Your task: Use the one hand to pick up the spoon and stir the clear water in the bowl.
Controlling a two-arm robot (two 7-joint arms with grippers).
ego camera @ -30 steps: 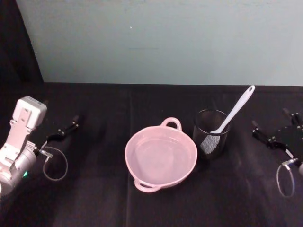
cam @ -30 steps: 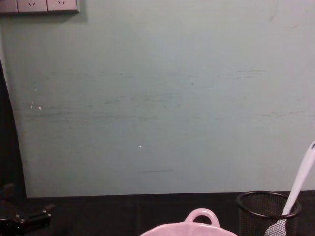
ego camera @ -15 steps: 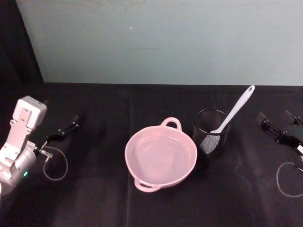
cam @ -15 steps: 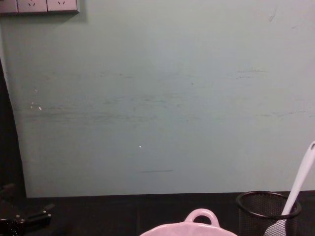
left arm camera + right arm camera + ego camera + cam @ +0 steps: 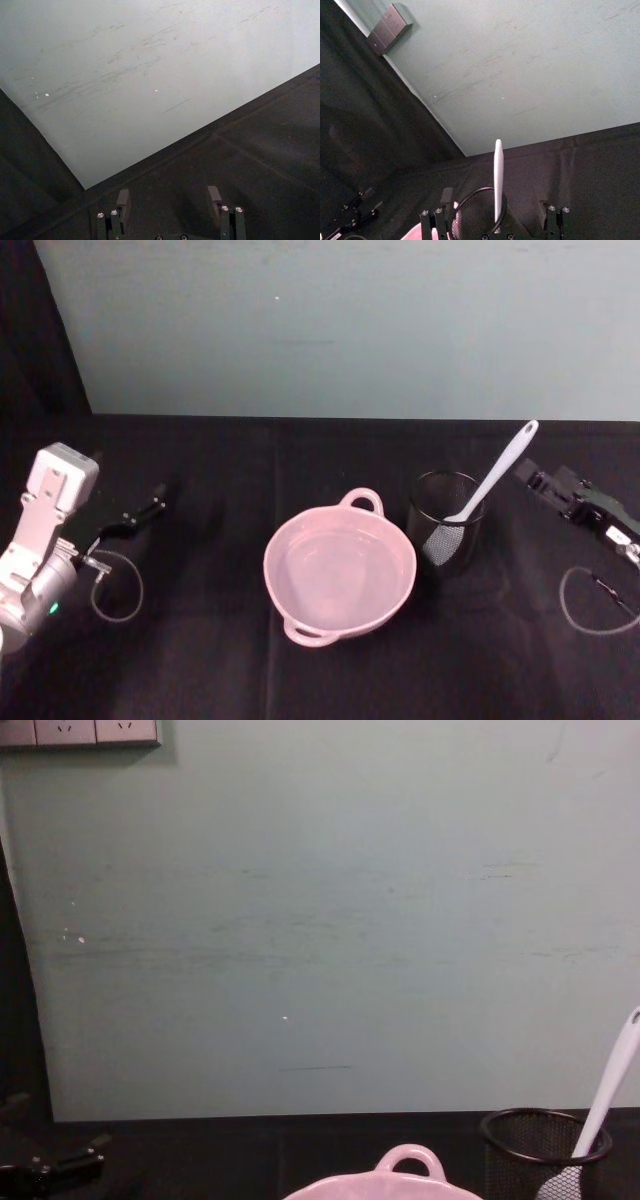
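RISK: the right pincer (image 5: 540, 480) closing off-centre could be knocking the mesh cup (image 5: 444, 522) over or flicking the spoon (image 5: 497, 473) out (its handle is leaning loose) | PINCER: gaping wide, holding nothing, hovering just right of the handle | SPOON: standing in the cup, right of the bowl (image 5: 283, 558) | left pincer (image 5: 140, 512) idling open, far left

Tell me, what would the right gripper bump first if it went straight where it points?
Most likely the spoon: the open right gripper points at its white handle, which leans up out of the black mesh cup. The gap between them is hard to judge.
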